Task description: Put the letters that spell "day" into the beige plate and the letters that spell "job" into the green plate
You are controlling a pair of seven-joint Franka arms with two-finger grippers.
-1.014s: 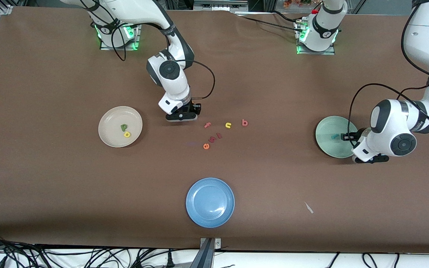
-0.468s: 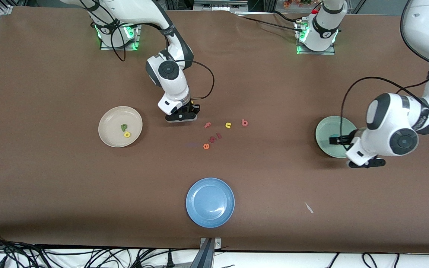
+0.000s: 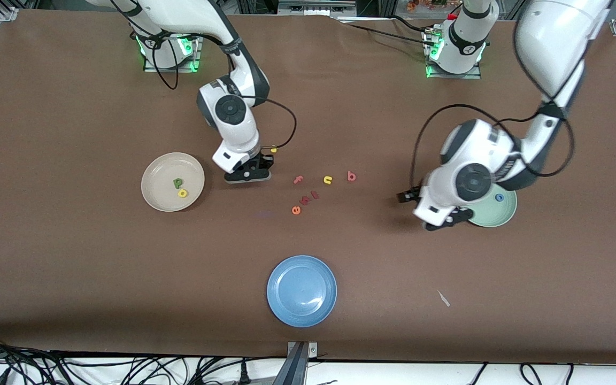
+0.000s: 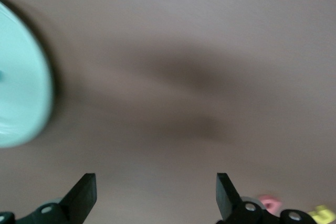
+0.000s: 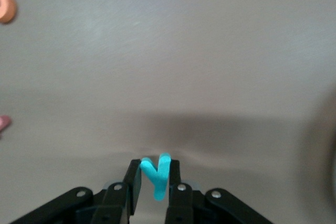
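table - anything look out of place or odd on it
Only a small pale scrap lies alone on the table, nearer the front camera than the green plate; what it is I cannot tell. The loose letters lie flat, and the plates look undamaged.

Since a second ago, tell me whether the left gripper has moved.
Yes. The left gripper, open, has left the green plate and swung toward the loose letters mid-table; it now hangs over bare table beside the plate's rim.
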